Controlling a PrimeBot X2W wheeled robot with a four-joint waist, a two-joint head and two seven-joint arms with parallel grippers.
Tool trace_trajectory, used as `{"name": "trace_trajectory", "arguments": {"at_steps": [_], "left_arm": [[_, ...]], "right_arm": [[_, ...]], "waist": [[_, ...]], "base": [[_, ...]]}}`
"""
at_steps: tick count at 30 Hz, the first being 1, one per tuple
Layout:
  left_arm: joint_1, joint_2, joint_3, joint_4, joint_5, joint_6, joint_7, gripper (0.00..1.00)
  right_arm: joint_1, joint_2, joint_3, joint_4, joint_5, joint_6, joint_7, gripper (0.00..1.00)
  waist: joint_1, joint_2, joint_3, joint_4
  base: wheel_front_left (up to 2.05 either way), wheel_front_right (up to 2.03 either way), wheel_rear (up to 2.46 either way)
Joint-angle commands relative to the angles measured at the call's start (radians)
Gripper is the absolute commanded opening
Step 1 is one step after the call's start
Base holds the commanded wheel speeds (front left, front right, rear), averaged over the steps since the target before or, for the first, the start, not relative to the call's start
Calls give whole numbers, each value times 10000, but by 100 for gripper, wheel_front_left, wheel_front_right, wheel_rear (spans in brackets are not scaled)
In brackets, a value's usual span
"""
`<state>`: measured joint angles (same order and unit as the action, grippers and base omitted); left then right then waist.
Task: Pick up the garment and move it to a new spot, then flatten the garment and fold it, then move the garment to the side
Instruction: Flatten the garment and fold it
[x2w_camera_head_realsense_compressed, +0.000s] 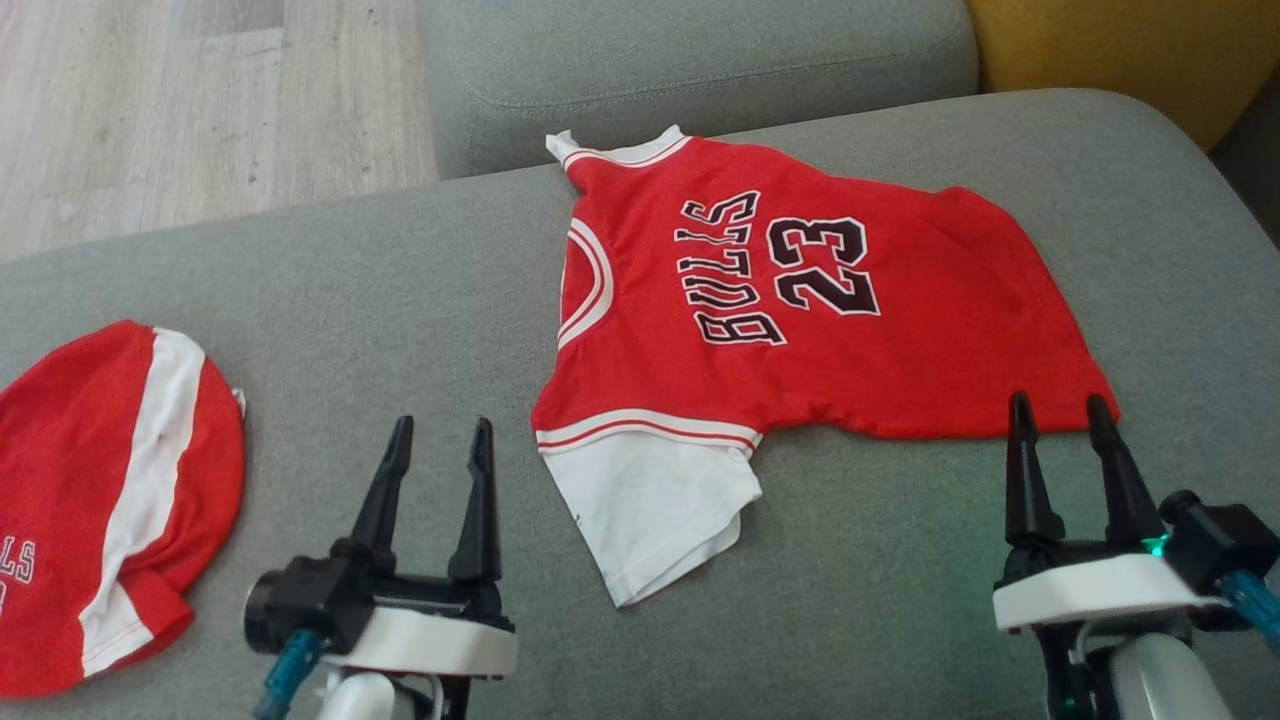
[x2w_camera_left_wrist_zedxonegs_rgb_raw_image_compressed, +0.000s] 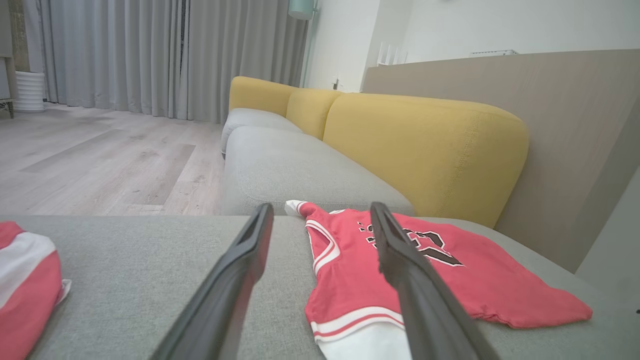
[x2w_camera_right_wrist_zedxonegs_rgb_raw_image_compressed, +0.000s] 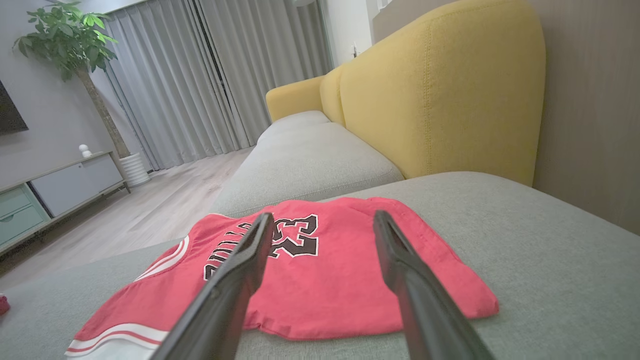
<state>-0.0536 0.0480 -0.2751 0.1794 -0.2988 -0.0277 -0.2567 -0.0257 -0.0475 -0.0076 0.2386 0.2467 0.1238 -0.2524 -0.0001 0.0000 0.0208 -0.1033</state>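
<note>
on sofa (x2w_camera_head_realsense_compressed: 350, 280), jersey (x2w_camera_head_realsense_compressed: 800, 330), red cloth (x2w_camera_head_realsense_compressed: 90, 480) (left)

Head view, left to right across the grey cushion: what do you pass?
Red-and-white garment at the left edge → left gripper, open → red Bulls 23 jersey → right gripper, open, at the jersey's right corner.
</note>
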Motion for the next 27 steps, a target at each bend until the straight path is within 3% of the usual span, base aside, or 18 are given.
{"name": "trace_trajectory", "arguments": {"at_steps": [1, 12, 19, 27], "left_arm": [[-257, 22, 218, -281, 42, -33, -51, 100], [-481, 22, -248, -72, 59, -44, -51, 100], [-825, 22, -1254, 1390, 37, -7, 137, 100], [-1309, 22, -2471, 2752, -888, 437, 1704, 100]], "right_arm": [[-288, -31, 245, -420, 76, 69, -93, 100], [-372, -29, -95, -795, -3, 69, -93, 100], [-507, -29, -204, -827, -146, 69, -93, 100], [-845, -28, -111, -778, -243, 69, -93, 100]], "waist": [[1, 0, 0, 6], [1, 0, 290, 1], [1, 0, 539, -60], [1, 0, 842, -207]], "base": [[0, 0, 0], [0, 0, 0], [0, 0, 0], [0, 0, 0]]}}
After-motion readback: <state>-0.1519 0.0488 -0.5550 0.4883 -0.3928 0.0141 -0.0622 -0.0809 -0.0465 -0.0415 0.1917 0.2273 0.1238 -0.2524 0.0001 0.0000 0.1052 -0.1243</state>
